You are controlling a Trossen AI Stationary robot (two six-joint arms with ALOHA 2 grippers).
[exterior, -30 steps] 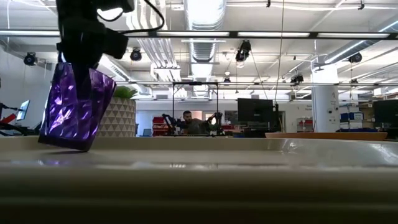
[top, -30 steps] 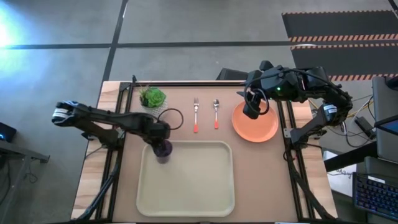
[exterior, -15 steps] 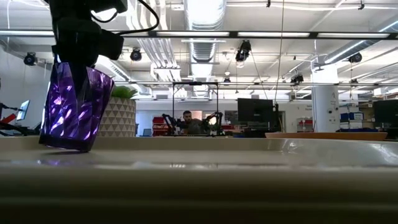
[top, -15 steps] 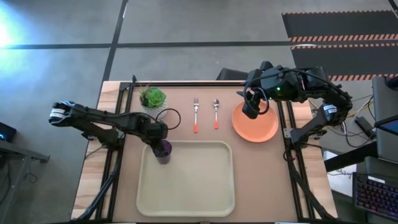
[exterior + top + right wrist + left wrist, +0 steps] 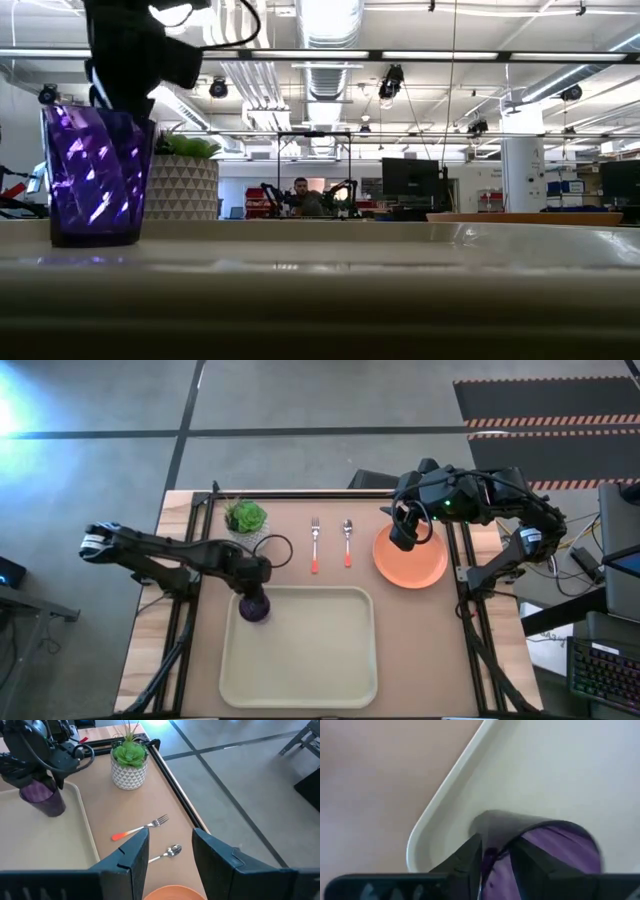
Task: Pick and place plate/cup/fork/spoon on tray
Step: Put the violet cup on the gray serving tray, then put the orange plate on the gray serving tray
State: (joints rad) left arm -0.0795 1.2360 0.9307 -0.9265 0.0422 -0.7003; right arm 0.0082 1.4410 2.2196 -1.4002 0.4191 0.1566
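Observation:
The purple cup (image 5: 254,607) stands upright on its base in the far left corner of the cream tray (image 5: 310,670); it also shows in the low view (image 5: 92,175). My left gripper (image 5: 256,586) is above it, opening at its rim. My right gripper (image 5: 404,532) hangs open and empty over the far left edge of the orange plate (image 5: 418,560), which lies flat on the table right of the tray. The fork (image 5: 315,545) and the spoon (image 5: 347,543) lie side by side on the table beyond the tray, handles toward the tray. My left gripper is letting go of the cup's wall at the rim (image 5: 491,862), one finger (image 5: 540,867) inside the cup and one (image 5: 465,862) outside. The fingers come from above, pointing down. The cup stands upright with its base on the tray floor (image 5: 90,238).
A white pot with a green plant (image 5: 245,516) stands at the table's far left, close beyond the cup. Black rails run along the left and right table edges. The tray's middle and near part (image 5: 300,680) is bare.
My left gripper has gone a little toward the table's left edge with the cup. The cup was tilted with one side of its base raised; now it stands upright with its base flat on the tray. The gripper was shut on the rim; now it is opening.

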